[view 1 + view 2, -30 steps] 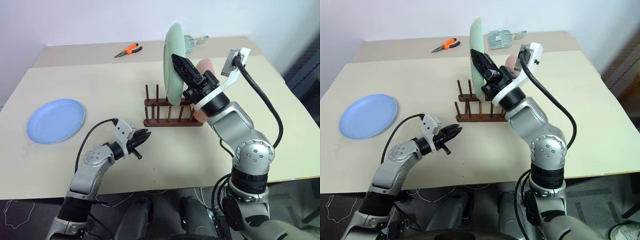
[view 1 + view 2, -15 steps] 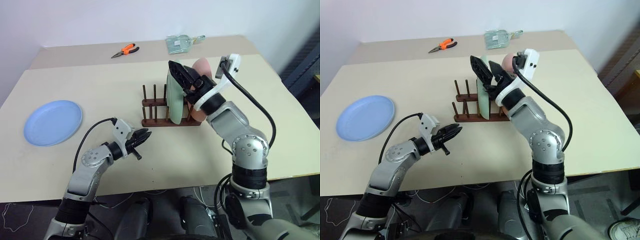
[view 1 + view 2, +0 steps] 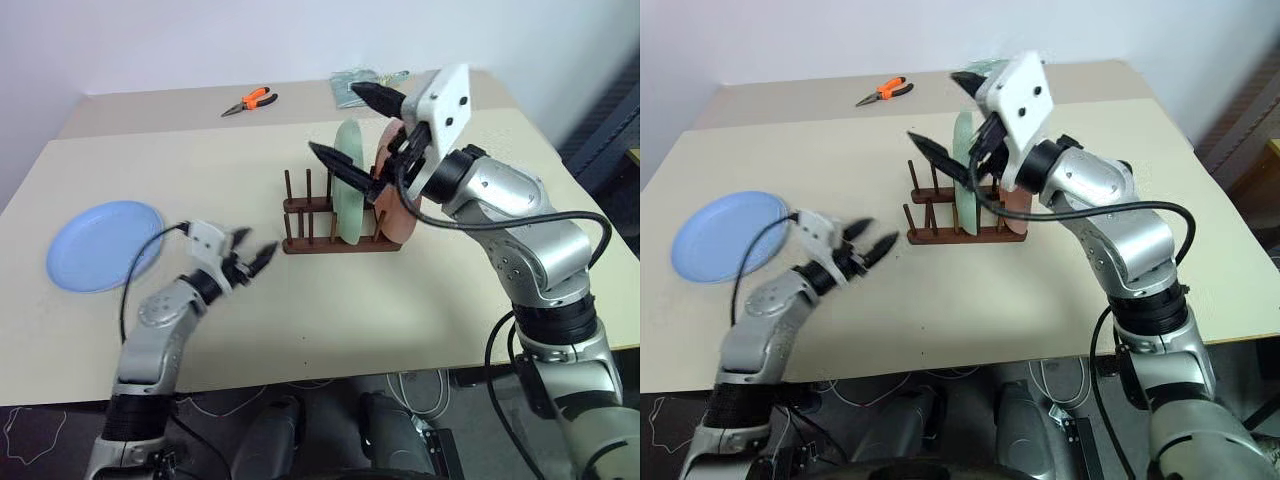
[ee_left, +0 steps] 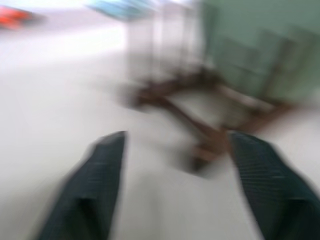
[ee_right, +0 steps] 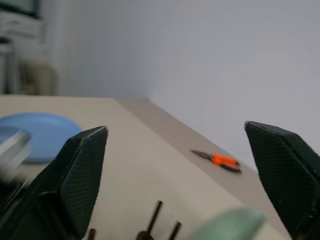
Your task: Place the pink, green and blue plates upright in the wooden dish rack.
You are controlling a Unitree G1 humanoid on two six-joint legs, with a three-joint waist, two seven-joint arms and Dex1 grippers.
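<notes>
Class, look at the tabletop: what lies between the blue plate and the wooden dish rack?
In the left eye view, the open left gripper hovers between the blue plate and wooden dish rack; the tabletop there is otherwise bare.

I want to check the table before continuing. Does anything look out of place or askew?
Only the orange-handled pliers and the greenish plastic item at the far edge of the beige table seem unrelated to dishes. The pale green plate and salmon pink plate stand upright in the dark wooden rack.

The left arm reaches forward low over the table [image 3: 300, 330], its claw [image 3: 250, 256] spread wide (fingers well apart in the left wrist view). The right arm is raised and bent inward, its claw [image 3: 345, 125] also wide open, gripping nothing.
</notes>
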